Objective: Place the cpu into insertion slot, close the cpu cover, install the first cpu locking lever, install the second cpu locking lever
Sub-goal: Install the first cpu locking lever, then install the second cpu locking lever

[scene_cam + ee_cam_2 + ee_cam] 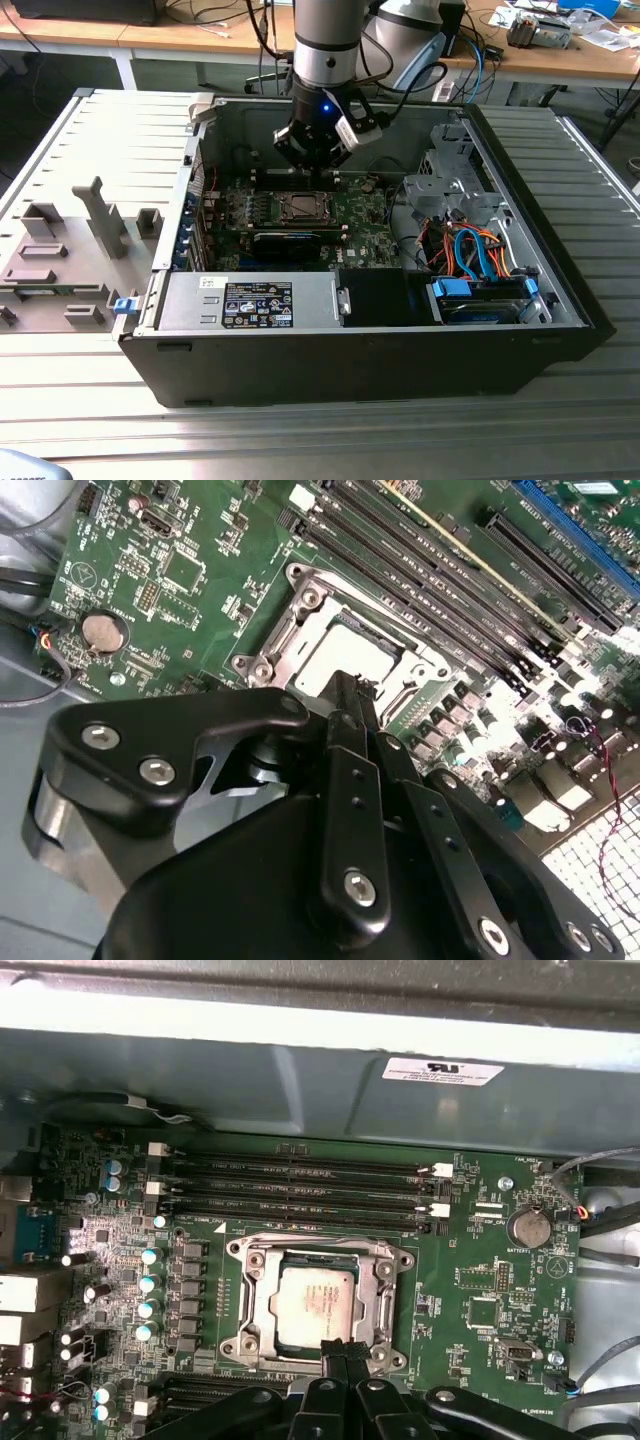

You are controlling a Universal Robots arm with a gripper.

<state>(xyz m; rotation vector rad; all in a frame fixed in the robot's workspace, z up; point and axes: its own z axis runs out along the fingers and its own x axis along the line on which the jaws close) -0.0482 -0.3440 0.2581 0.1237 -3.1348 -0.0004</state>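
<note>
Presently, item by item, nearest first.

Computer case (350, 350): open on its side on a slatted metal tabletop (300, 440), so the board inside faces up and can be reached from above. Along its near edge lie a grey power supply (250, 300) and, toward the exterior view's right, a drive bay with blue and orange cables (480, 255).

Motherboard (360, 215): green, flat on the case floor. In the first wrist view a coin cell (527, 1226) and four memory slots (300, 1188) flank the socket.

Insertion slot (320, 1300): metal frame near the board's middle. The cpu (315, 1302) lies flat inside this frame, silvery top up, seated square with the frame; the second wrist view shows it too (345, 655).

Gripper (318, 150): hanging just over the far edge of the socket, pointing down. In both wrist views the jaws are drawn together to a narrow point with nothing between them, their tip at the socket's rim. Judged: closed to act as a slim pusher on the socket hardware rather than to hold anything.

Beyond the case: desks (150, 30) carrying cables and clutter.
</note>
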